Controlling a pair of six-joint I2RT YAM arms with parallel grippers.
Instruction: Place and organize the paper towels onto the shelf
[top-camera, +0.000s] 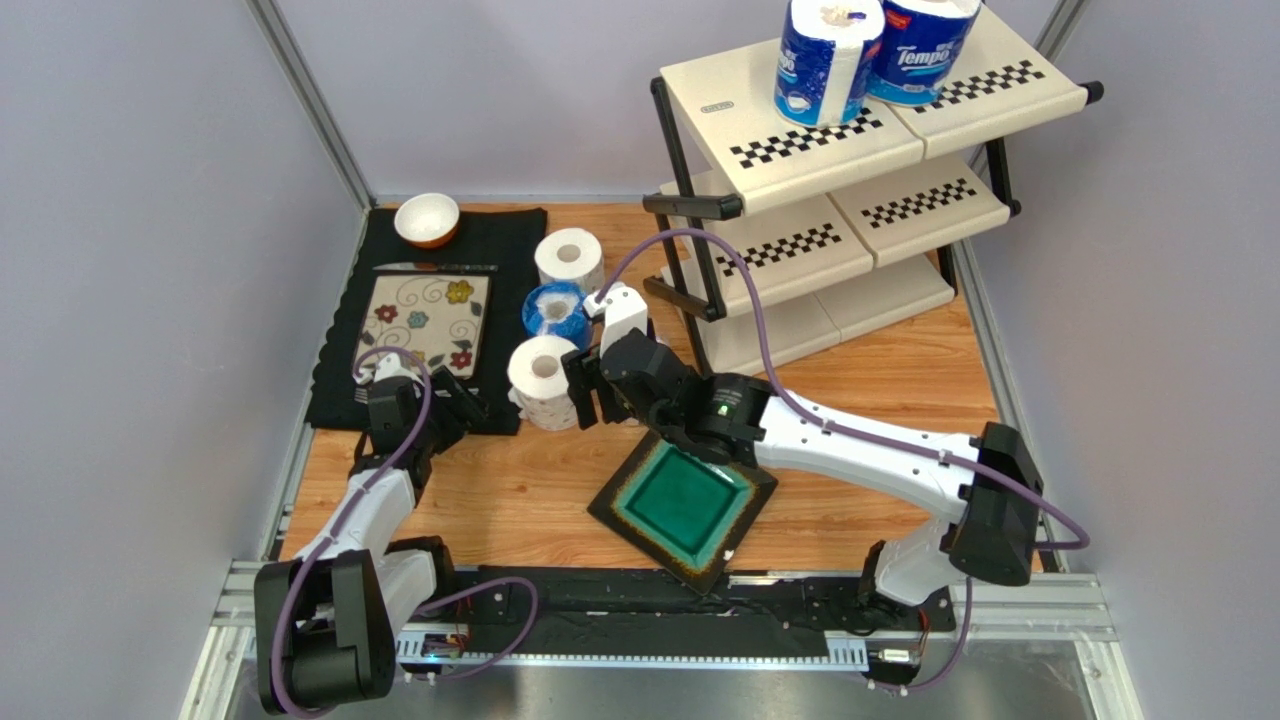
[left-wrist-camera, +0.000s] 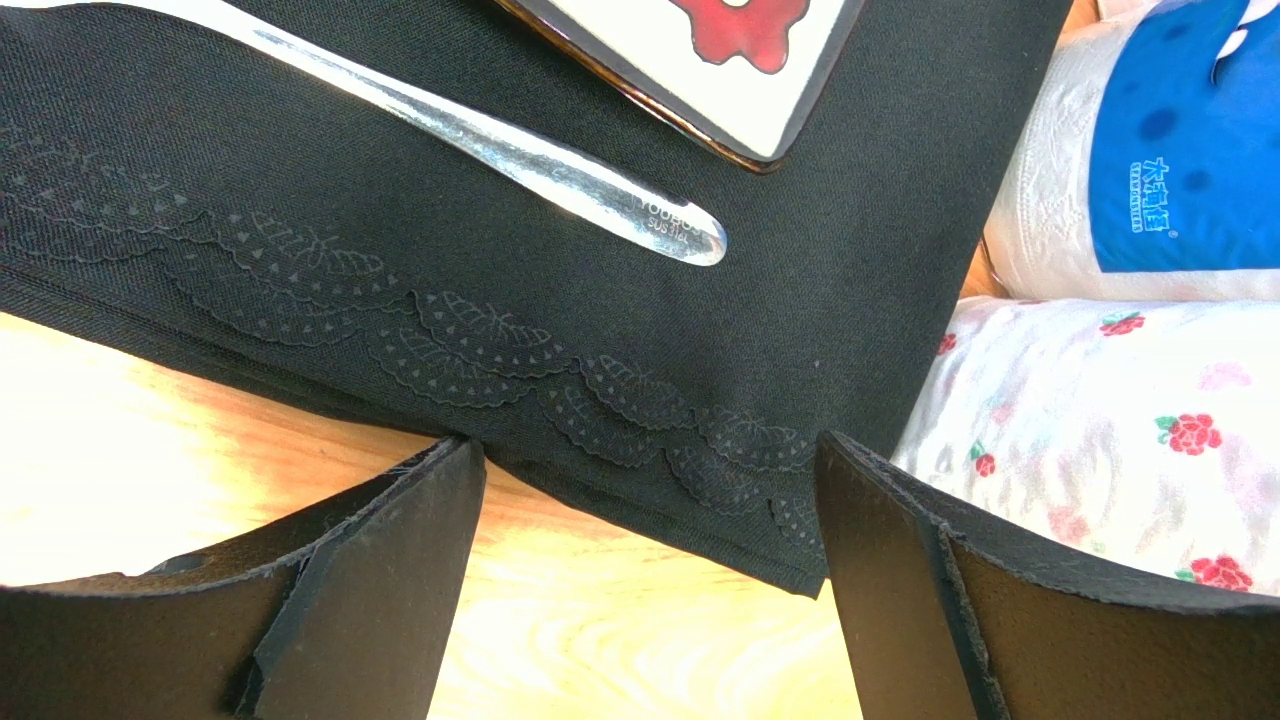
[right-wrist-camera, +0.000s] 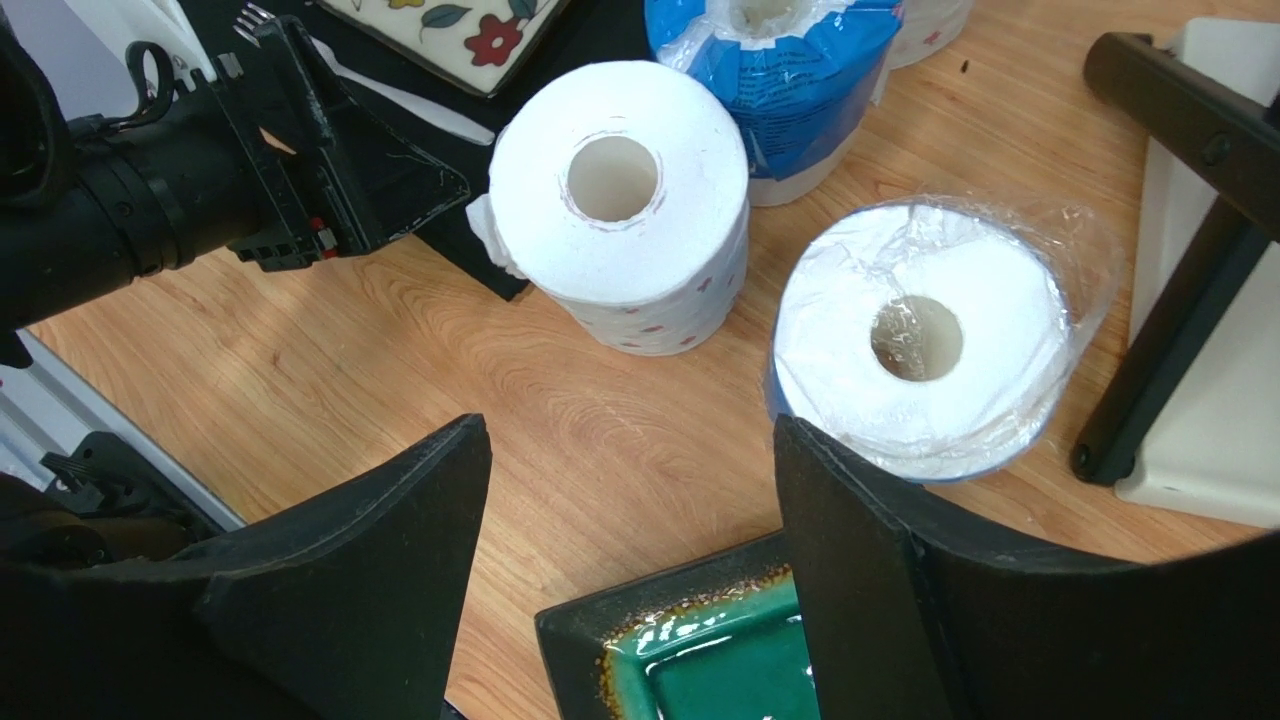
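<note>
The shelf (top-camera: 842, 165) stands at the back right with two blue-and-white Tempo paper towels (top-camera: 827, 57) (top-camera: 920, 45) on its top tier. On the table stand a plain white roll (top-camera: 570, 257), a blue-wrapped roll (top-camera: 553, 312) and a red-flower-printed roll (top-camera: 541, 383). In the right wrist view the printed roll (right-wrist-camera: 619, 203) and a clear-wrapped roll (right-wrist-camera: 920, 338) stand beyond my open, empty right gripper (right-wrist-camera: 631, 495) (top-camera: 589, 393). My left gripper (left-wrist-camera: 646, 495) (top-camera: 466, 405) is open and empty over the placemat's edge, left of the printed roll (left-wrist-camera: 1112, 435).
A black placemat (top-camera: 338, 353) holds a floral plate (top-camera: 433, 320), a knife (top-camera: 436, 267) and a small white bowl (top-camera: 427, 219). A green square plate (top-camera: 684, 503) lies under the right arm. The shelf's black leg (right-wrist-camera: 1165, 323) stands just right of the clear-wrapped roll.
</note>
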